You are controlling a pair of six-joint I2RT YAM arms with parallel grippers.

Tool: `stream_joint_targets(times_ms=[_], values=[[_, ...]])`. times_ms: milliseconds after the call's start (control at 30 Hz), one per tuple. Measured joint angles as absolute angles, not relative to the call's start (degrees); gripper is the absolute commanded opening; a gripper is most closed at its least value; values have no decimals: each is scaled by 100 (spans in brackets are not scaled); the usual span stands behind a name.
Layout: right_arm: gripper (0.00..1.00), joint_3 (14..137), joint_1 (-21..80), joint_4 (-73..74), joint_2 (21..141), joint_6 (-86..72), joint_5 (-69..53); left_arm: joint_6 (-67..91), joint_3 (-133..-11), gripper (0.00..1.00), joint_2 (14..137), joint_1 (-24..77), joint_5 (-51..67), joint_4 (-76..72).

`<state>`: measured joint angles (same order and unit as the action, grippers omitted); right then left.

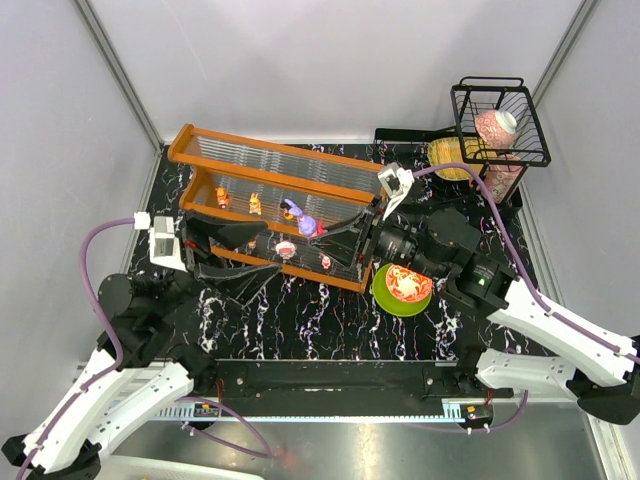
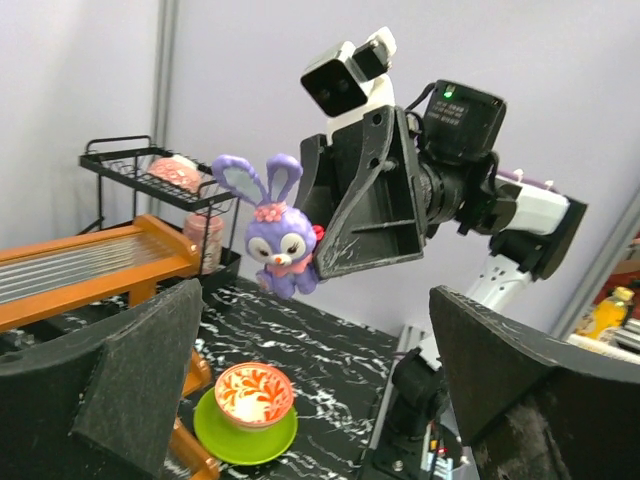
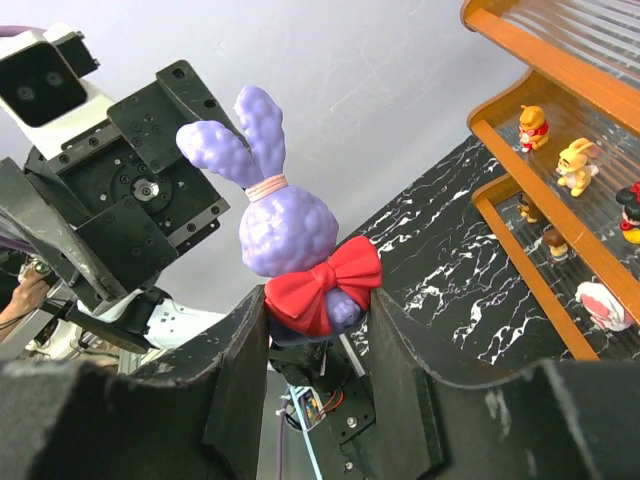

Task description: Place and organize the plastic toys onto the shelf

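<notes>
purple bunny toy (image 3: 290, 225), long-eared, red-bowed

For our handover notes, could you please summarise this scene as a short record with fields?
Right end effector: shut on the purple bunny, which is held in the air
Left end effector: open, holding nothing
Shelf: orange frame, clear ribbed panels, with several small figurines standing on it
Plate: green, carrying a red-patterned bowl, on the table by the shelf's right end
Basket: black wire, far right corner
</notes>
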<state>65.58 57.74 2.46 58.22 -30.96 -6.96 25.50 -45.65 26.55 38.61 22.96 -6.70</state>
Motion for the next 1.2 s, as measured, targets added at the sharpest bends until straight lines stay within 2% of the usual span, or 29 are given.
stream_joint_targets(times_ms=[400,733,1200], values=[[0,6434,5774,23,5815,-3096,-910,3566,-4407,99,3319,3861,2600,-2067],[0,6434,5774,-58,5835,-3094,-1033,3653,-4442,88,3780,3861,2593,-1955],[0,6434,5774,-67,5944,-3087,-1114,3651,-4587,80,3990,3861,2528,-1708]])
